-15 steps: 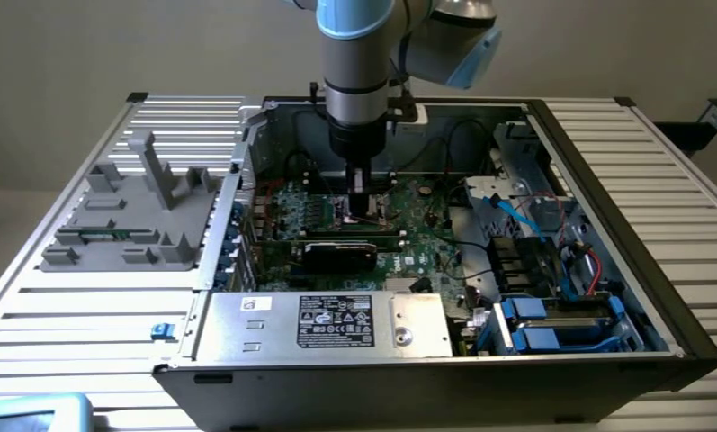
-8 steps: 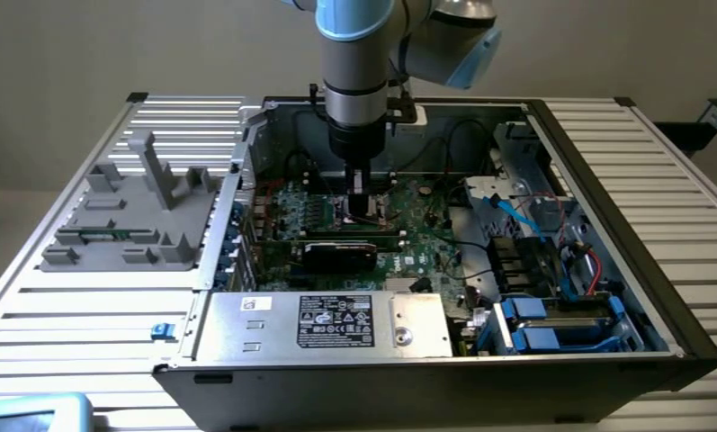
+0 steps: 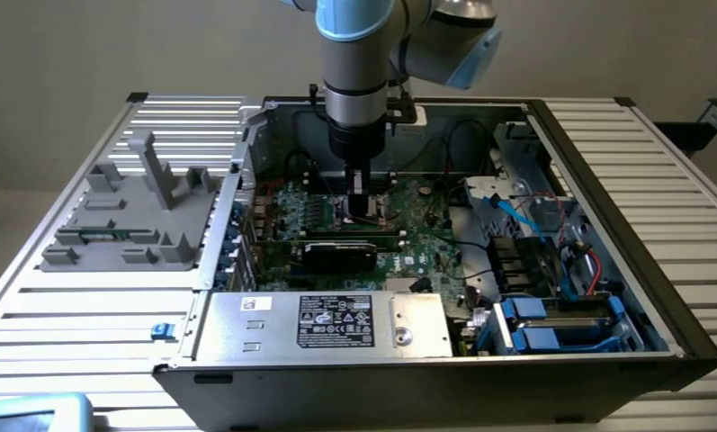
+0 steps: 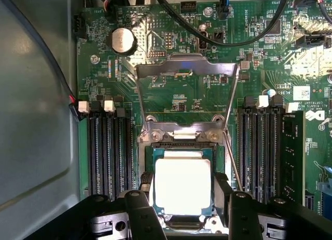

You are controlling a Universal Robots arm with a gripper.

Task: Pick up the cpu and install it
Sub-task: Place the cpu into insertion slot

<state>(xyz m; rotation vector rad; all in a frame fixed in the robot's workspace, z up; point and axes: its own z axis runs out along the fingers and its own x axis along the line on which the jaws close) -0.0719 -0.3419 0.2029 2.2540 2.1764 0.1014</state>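
Install step in hand: jaws part-open, pinching the cpu (image 4: 182, 184) by two opposite edges, right over the open socket (image 4: 179, 138), with the load plate (image 4: 187, 68) hinged up. Can't tell if the chip is seated or just above. My read: the set-down needs the chip square to the socket, corner marks matched, no side load on the pins. Case (image 3: 454, 387) holds the motherboard (image 4: 197, 100), graphics card (image 3: 352, 254) and power supply (image 3: 322, 322).

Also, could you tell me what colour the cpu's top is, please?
The cpu is bright silver, green-rimmed; best in the wrist view.
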